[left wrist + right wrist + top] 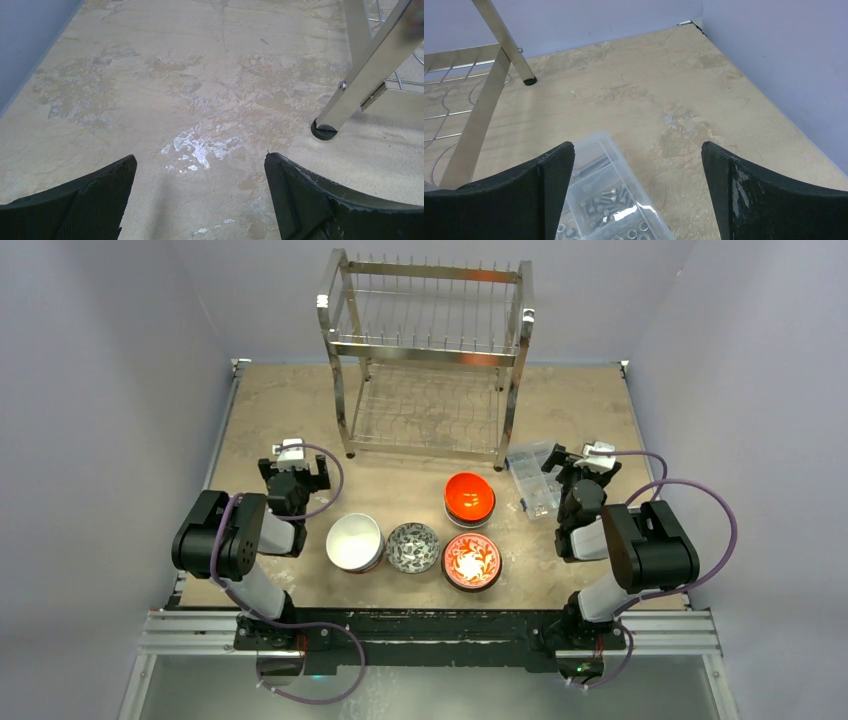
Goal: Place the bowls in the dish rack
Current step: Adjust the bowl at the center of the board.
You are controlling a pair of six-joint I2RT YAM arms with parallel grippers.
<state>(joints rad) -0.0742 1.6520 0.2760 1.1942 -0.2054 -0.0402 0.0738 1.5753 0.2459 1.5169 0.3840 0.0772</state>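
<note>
Overhead shows the bowls (412,547) clustered near the tabletop's (280,400) front edge and the dish rack (430,360) at its back edge; only my right wrist view reveals screws in the clear box (609,200). My left claw (200,170) and right claw (637,165) gape wide, gripping nothing.

The whole table (300,410) is viewed from high above and behind the arm bases. From each wrist the tabletop is seen close and low, facing forward. A dish rack (425,348) leg is shared with both wrist views, the clear compartment box (532,478) with the right only.
</note>
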